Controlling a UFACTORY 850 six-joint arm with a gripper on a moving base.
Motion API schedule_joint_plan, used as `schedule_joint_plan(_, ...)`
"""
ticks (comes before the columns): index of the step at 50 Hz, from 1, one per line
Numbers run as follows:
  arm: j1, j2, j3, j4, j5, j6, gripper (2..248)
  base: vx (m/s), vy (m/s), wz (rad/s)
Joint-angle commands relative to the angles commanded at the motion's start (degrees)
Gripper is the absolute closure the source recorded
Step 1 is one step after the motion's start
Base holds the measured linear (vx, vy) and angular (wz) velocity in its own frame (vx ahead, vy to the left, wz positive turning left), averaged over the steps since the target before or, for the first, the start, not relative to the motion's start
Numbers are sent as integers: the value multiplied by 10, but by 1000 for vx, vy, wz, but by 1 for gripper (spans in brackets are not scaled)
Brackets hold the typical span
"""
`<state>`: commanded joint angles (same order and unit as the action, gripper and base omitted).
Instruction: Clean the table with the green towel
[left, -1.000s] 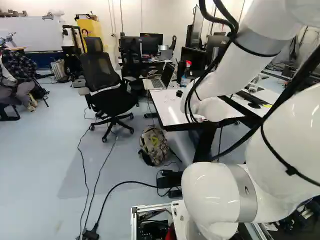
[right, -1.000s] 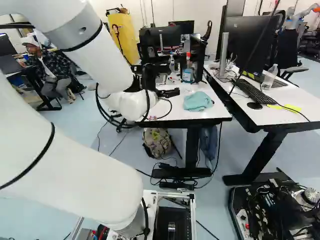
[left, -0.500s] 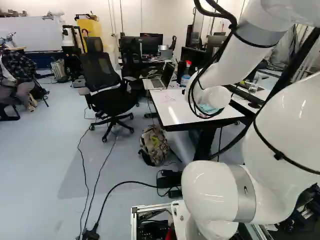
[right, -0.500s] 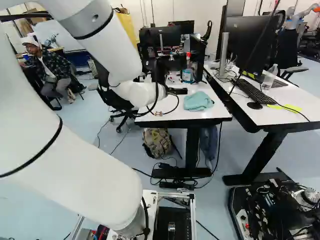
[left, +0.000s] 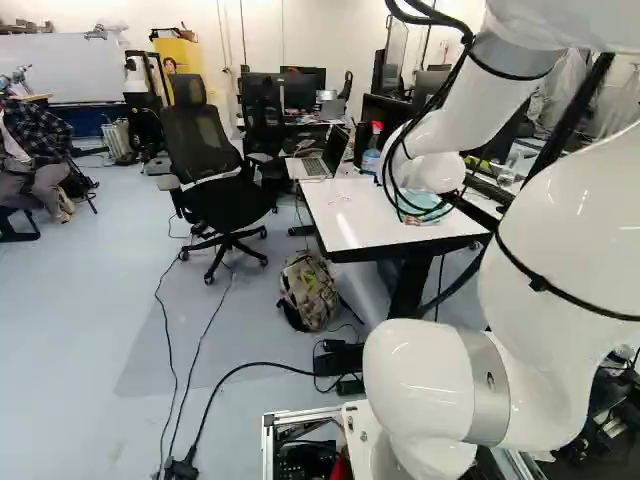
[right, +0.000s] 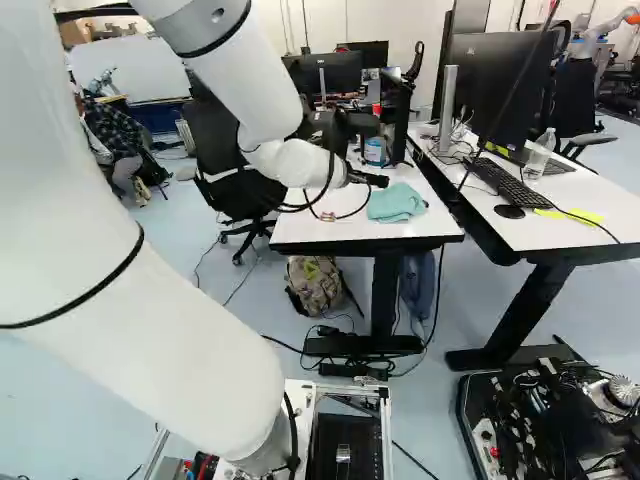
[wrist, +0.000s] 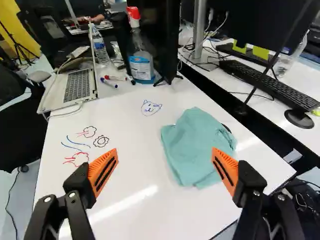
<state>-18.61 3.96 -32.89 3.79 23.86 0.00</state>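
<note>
my black pincer (right: 382, 181) is released, its 2 orange pads (wrist: 102, 173) wide apart. ahead of it, a soft blue-green towel (wrist: 195, 147) lies on the white table (wrist: 130, 167), close to the edge facing the neighbouring desk (wrist: 222, 75) and near that edge's corner closest to my base. the towel is loosely folded and uneven in outline, smoother through its middle, rumpled into small creases toward that edge. a blue cat-face doodle (wrist: 150, 108) sits just beside it; red, blue and black doodles (wrist: 101, 141) mark the table nearer the opposite edge.
</note>
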Motion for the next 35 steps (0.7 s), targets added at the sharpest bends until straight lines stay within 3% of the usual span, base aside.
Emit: schedule_joint_plan(35,-29,-59,-108,44,-170,0,3,0,0,0)
